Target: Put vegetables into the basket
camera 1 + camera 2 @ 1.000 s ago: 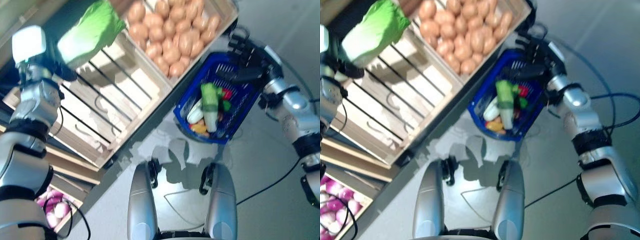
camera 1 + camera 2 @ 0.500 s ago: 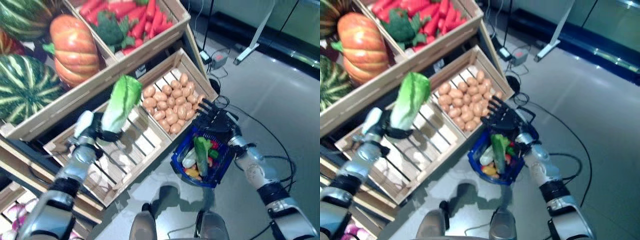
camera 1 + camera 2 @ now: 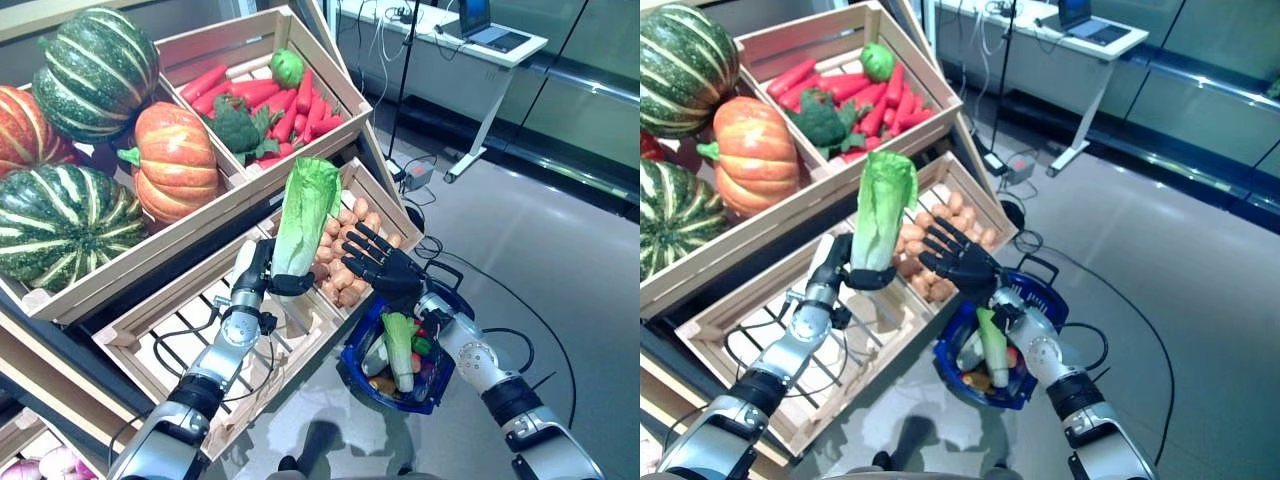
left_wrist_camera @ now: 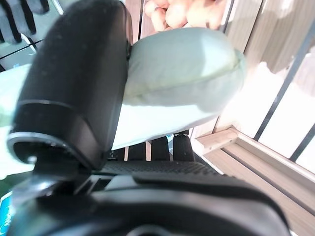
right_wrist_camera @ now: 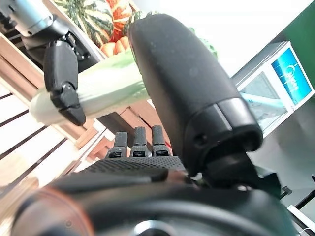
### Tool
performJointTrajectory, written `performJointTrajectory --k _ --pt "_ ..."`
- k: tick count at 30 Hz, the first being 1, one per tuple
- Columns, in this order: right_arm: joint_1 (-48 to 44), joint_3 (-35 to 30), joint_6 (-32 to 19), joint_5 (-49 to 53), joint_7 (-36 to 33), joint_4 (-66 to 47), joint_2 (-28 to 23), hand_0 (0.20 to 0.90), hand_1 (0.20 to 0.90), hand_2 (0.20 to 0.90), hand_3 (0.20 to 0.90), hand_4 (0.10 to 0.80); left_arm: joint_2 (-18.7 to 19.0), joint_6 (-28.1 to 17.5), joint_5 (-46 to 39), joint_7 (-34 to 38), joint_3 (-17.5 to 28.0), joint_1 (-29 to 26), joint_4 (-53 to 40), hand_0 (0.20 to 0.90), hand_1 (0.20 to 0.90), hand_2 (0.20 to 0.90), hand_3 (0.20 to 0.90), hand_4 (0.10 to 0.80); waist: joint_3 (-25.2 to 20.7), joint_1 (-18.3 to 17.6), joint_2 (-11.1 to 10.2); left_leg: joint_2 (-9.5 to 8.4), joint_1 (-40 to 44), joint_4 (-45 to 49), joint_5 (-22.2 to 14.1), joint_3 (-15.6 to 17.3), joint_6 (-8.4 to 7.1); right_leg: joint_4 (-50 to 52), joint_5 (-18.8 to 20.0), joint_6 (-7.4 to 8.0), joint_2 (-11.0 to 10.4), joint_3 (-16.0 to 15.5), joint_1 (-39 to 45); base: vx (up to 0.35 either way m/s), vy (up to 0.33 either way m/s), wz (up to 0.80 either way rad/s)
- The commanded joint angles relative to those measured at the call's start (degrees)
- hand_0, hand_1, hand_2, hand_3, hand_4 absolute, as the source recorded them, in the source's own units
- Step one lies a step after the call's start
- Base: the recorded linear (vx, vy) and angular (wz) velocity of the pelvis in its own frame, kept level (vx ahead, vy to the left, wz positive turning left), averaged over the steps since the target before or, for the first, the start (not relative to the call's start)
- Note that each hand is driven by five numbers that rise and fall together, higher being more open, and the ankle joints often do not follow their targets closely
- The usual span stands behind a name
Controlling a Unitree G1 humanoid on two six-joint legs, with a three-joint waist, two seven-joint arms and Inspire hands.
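Since half a second ago the head camera has lifted, so more of the stall shows, and the cabbage has come in closer to the right hand than it was. Nearest of all stands the blue basket point(image 3: 438, 385), below the right forearm, with a green-and-white vegetable point(image 3: 400, 347) standing in it among some red, yellow and white pieces I can't name. Just above its rim the right hand point(image 3: 385, 266) is held up with fingers spread wide and straight, gripping nothing. Beside it, close but not touching, the left hand point(image 3: 264, 276) has its fingers and thumb curled round the pale stem end of the cabbage point(image 3: 304, 210), which stands nearly upright with its leafy green top uppermost. Under the left arm sits a slatted wooden crate point(image 3: 200, 330), mostly bare, with black cable looping from the arm above the slats. Next to it, behind the two hands, the potatoes point(image 3: 345, 240) fill their own compartment. Farther up the rack are an orange pumpkin point(image 3: 178, 160) and striped green ones point(image 3: 55, 222), then a crate of carrots point(image 3: 255, 95) with broccoli point(image 3: 236, 125). Beyond stands a white desk point(image 3: 440, 45) carrying a laptop.
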Motion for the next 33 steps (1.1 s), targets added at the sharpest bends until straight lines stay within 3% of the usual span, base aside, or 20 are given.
performJointTrajectory --k 1,21,33 --pt "-0.76 -1.63 -3.01 4.42 2.34 -4.63 1.34 0.9 0.9 0.9 0.9 0.8 0.67 -5.28 0.78 2.03 -0.87 -3.96 -3.47 0.3 0.3 0.3 0.3 0.4 -6.42 1.65 0.63 -1.42 -3.03 -0.51 -0.51 -2.05 0.69 0.96 4.32 -0.95 -1.35 0.29 -3.89 0.0 0.0 0.0" --pt "-2.59 -0.47 -7.16 0.45 -2.05 -2.61 2.74 0.9 0.9 0.9 0.9 0.8 -0.1 -6.01 6.48 4.23 -3.43 -3.96 -6.83 0.3 0.3 0.3 0.3 0.4 -5.89 1.89 0.73 -1.14 -0.79 -0.51 -1.95 -1.66 0.81 0.36 3.93 -1.26 -0.82 1.36 -2.11 0.006 -0.003 0.0" --pt "-3.64 -1.61 -10.09 -1.69 -4.79 -3.48 2.32 0.9 0.9 0.9 0.9 0.8 1.63 -6.83 10.14 4.49 -3.8 -2.05 -10.92 0.3 0.3 0.3 0.3 0.4 -5.58 2.87 0.6 -1.15 -0.05 -0.51 -2.48 -2.88 0.78 0.21 3.67 -1.25 -0.97 1.26 -1.22 0.0 0.0 0.0"
